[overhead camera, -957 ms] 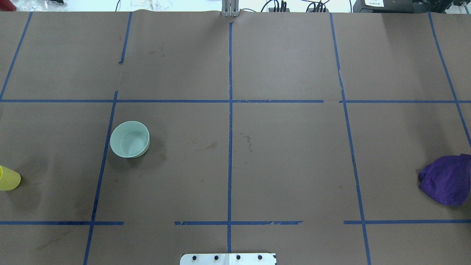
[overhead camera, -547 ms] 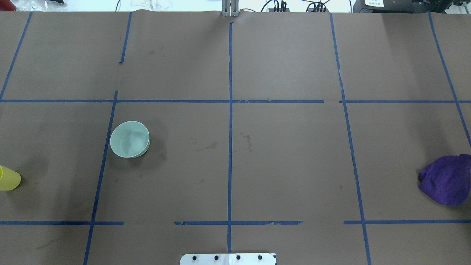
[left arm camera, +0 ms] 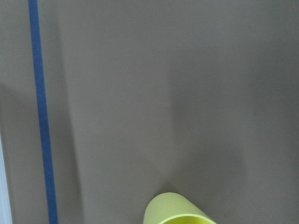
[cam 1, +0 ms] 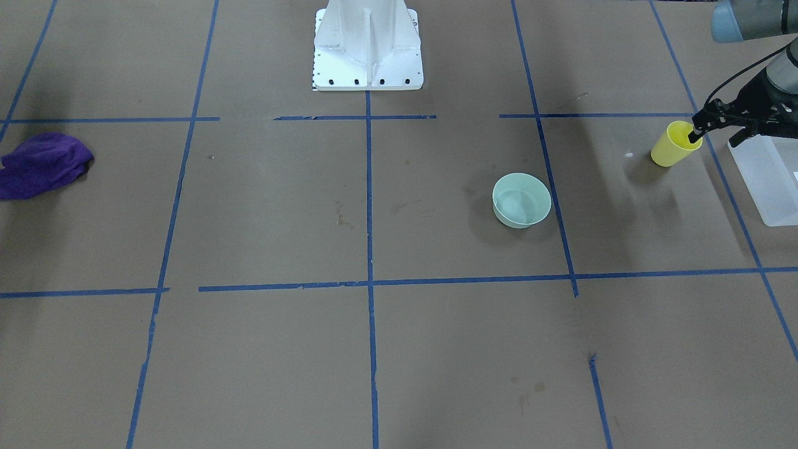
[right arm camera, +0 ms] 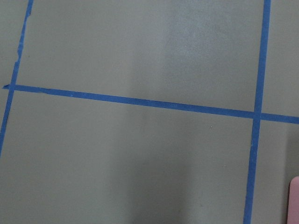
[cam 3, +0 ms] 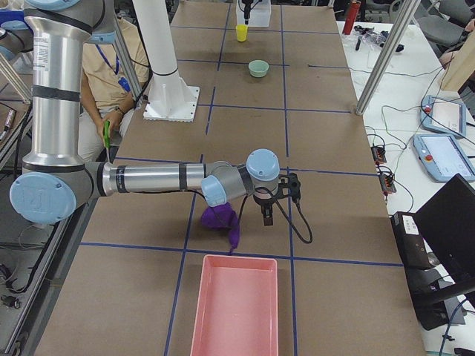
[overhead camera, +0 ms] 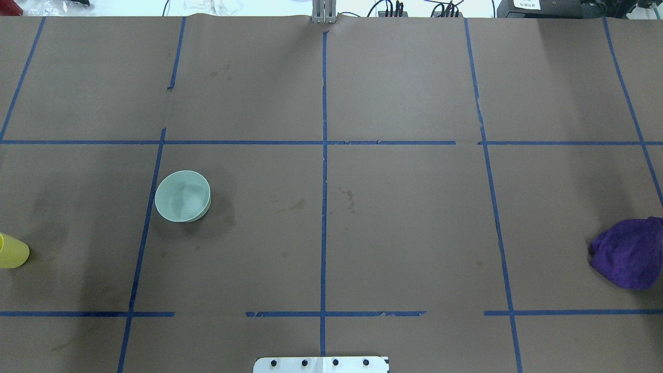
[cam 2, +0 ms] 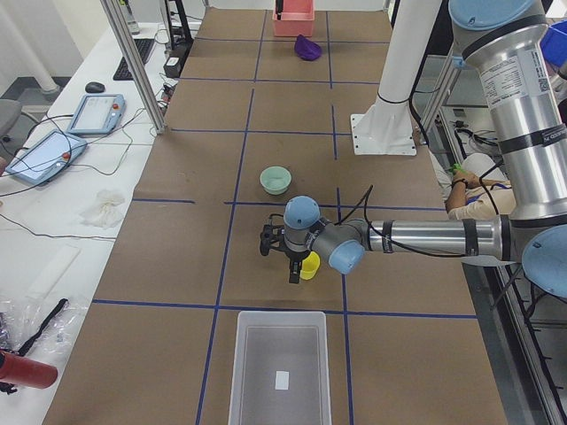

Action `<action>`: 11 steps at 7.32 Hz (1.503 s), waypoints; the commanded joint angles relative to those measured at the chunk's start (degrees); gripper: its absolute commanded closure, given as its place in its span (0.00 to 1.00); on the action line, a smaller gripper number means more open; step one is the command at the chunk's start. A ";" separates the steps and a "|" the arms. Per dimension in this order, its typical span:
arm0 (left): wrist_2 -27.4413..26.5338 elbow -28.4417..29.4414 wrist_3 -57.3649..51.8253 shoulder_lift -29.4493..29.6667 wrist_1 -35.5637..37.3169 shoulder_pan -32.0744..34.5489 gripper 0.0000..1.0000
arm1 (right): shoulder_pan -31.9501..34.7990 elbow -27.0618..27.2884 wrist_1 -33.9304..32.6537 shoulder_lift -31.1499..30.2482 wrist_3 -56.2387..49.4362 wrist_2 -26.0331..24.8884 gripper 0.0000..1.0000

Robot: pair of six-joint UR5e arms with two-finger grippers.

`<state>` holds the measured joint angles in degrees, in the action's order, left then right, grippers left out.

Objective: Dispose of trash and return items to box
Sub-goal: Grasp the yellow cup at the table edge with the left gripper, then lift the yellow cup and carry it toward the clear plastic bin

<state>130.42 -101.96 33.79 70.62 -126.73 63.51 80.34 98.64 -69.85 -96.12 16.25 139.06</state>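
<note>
The yellow cup (cam 1: 674, 146) is tilted, its rim close to my left gripper (cam 1: 694, 135), which is open, with one finger inside. It rests just beside the translucent box (cam 1: 768, 181). The cup also shows at the left edge of the overhead view (overhead camera: 12, 251), in the left side view (cam 2: 309, 265) and in the left wrist view (left arm camera: 180, 211). The mint-green bowl (cam 1: 522, 200) stands upright and alone on the table (overhead camera: 182, 196). My right gripper (cam 3: 266, 213) shows in both side views, above the table next to a purple cloth (cam 3: 221, 217); I cannot tell whether it is open or shut.
The purple cloth lies crumpled at the table's right end (overhead camera: 628, 253). A pink tray (cam 3: 235, 305) stands beyond it at that end. The white robot pedestal (cam 1: 368, 47) stands at the table's near middle. Blue tape lines cross the brown table (overhead camera: 404, 217).
</note>
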 commanded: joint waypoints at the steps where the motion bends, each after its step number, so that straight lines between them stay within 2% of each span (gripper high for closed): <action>1: -1.39 0.97 0.23 -0.05 -0.01 -2.15 0.01 | -0.18 -0.03 0.24 -0.03 0.09 -0.01 0.00; 3: -1.39 1.32 0.49 -0.14 0.34 -4.61 0.01 | -0.27 -0.03 0.24 -0.03 0.01 -0.01 0.00; 6: -1.39 1.32 0.49 -0.84 0.25 -4.97 0.01 | -0.27 -0.03 0.24 -0.12 0.01 -0.01 0.00; 8: -1.39 2.90 0.23 -0.75 0.08 -6.72 0.07 | -0.36 -0.03 0.24 -0.12 0.01 -0.10 0.00; 10: -1.39 4.13 -0.12 -0.40 -0.19 -6.99 0.25 | -0.36 -0.03 0.24 -0.12 0.01 -0.19 0.00; 11: -1.31 4.31 -0.12 -0.14 -0.28 -6.99 0.54 | -0.36 -0.03 0.24 -0.12 0.01 -0.19 0.00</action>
<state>129.04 -98.12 33.75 70.16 -126.87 56.61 79.99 98.61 -69.61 -96.24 16.26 138.88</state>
